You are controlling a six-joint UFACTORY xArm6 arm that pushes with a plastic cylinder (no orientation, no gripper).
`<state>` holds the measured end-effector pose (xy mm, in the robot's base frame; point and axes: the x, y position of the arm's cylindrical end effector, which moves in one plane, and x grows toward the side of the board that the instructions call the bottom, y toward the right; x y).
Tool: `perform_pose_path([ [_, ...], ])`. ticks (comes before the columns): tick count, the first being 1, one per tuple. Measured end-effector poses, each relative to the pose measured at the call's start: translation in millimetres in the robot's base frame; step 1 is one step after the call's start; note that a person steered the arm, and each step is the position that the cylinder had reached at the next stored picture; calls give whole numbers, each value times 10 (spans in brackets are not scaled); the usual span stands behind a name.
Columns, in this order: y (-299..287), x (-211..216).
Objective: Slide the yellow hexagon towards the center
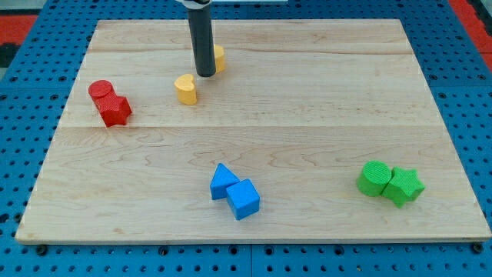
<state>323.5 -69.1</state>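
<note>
The yellow hexagon (219,58) sits near the view's top, left of the middle, partly hidden behind my dark rod. My tip (205,75) rests on the wooden board (307,115) right against the hexagon's left front side. A yellow heart-shaped block (185,89) lies just to the lower left of the tip, a small gap away.
A red cylinder (100,91) and a red star-like block (115,109) touch each other at the view's left. A blue triangle (223,181) and a blue cube (244,198) sit at the bottom middle. A green cylinder (374,178) and a green star (403,185) sit at the bottom right.
</note>
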Motion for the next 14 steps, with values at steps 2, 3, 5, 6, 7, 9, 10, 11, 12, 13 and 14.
perform_pose_path([
  [2,-356,-7],
  [3,-756,-7],
  [5,-758,352],
  [6,-757,455],
  [7,-757,455],
  [9,-757,-30],
  [10,-689,-382],
  [11,-501,-523],
  [12,-500,-530],
  [13,-291,-466],
  [14,-18,-430],
])
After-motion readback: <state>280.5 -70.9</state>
